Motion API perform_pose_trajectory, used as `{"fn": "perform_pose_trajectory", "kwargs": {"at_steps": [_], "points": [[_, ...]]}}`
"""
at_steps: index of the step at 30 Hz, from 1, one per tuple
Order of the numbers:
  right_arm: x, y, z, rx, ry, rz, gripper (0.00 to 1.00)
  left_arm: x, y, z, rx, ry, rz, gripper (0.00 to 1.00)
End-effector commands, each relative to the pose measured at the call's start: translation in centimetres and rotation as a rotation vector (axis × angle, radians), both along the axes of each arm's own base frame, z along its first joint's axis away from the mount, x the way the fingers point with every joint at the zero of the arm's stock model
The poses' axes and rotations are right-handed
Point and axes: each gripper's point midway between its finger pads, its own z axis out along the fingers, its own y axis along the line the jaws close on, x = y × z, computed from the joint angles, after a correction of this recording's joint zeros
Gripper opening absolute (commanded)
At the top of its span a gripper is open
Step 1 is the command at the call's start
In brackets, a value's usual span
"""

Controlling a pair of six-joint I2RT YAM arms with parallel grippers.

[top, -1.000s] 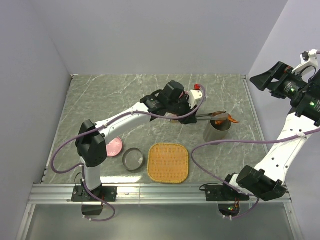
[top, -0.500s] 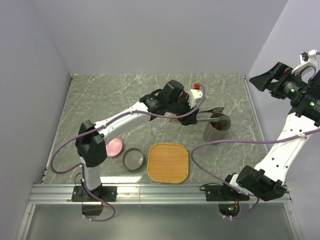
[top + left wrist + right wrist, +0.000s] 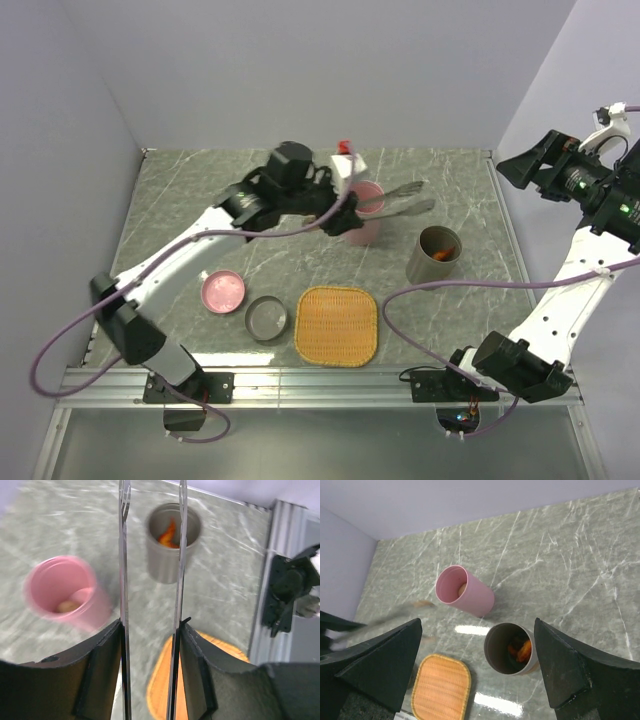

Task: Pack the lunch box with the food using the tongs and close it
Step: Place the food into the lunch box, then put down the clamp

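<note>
My left gripper is shut on the tongs, which reach right above the table in front of the tall pink cup. In the left wrist view both tongs arms stand apart between my fingers, with nothing between their tips. The pink cup holds a pale beige ball. The tall grey cup holds orange-brown food. A shallow pink dish and a shallow grey dish lie at front left. My right gripper hangs open, high at the right.
A square woven orange tray lies near the front, between the grey dish and the grey cup. The right arm's base stands on the metal rail at the table's near edge. Grey walls close the table at the left, back and right.
The tongs let an orange piece fall into the grey cup and opened. My left arm then swung left and back, taking the tongs from over the grey cup to beside the pink cup.
</note>
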Motion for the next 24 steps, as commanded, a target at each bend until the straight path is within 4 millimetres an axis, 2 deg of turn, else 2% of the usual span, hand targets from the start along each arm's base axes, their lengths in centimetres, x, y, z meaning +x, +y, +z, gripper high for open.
{"fn": "perform_pose_trajectory", "kwargs": {"at_steps": [1, 3, 4, 6, 7, 8, 9, 10, 14, 17, 18, 21, 24], "points": [[-1.1, 0.5, 0.2, -0.062, -0.025, 0.024, 1.0, 0.7, 4.4, 3.2, -0.058, -0.049, 0.075, 0.52], [-1.3, 0.7, -0.6, -0.053, -0.006, 0.033, 1.0, 1.0, 6.5, 4.4, -0.088, -0.062, 0.123, 0.52], [-1.4, 0.7, -1.0, -0.06, -0.002, 0.038, 1.0, 2.4, 8.2, 4.8, -0.101, -0.067, 0.176, 0.52], [-1.6, 0.9, -2.1, -0.052, 0.024, 0.046, 1.0, 2.9, 10.8, 5.4, -0.122, -0.064, 0.237, 0.52], [-1.9, 1.0, -2.5, -0.068, 0.029, 0.045, 1.0, 4.2, 13.1, 5.3, -0.12, -0.061, 0.306, 0.53], [-2.0, 1.0, -3.3, -0.064, 0.048, 0.048, 1.0, 4.4, 14.5, 5.7, -0.129, -0.069, 0.341, 0.53], [-2.1, 1.1, -3.8, -0.068, 0.056, 0.048, 1.0, 4.8, 15.8, 5.0, -0.116, -0.056, 0.375, 0.53], [-2.5, 1.2, -4.0, -0.086, 0.055, 0.051, 1.0, 5.8, 18.0, 4.7, -0.112, -0.051, 0.435, 0.53], [-3.1, 1.6, -5.9, -0.117, 0.094, 0.055, 1.0, 5.8, 22.4, 2.9, -0.057, -0.026, 0.517, 0.53], [-3.7, 2.0, -6.3, -0.15, 0.107, 0.066, 1.0, 6.0, 25.3, 0.7, -0.022, 0.009, 0.572, 0.53], [-3.8, 2.0, -6.4, -0.155, 0.111, 0.07, 1.0, 5.9, 26.1, -0.9, 0.007, 0.051, 0.589, 0.53], [-4.1, 2.2, -6.7, -0.171, 0.117, 0.079, 1.0, 7.0, 29.1, -3.7, 0.055, 0.097, 0.689, 0.53], [-4.1, 2.3, -7.2, -0.18, 0.132, 0.084, 1.0, 8.9, 32.0, -6.4, 0.125, 0.107, 0.794, 0.53]]}}
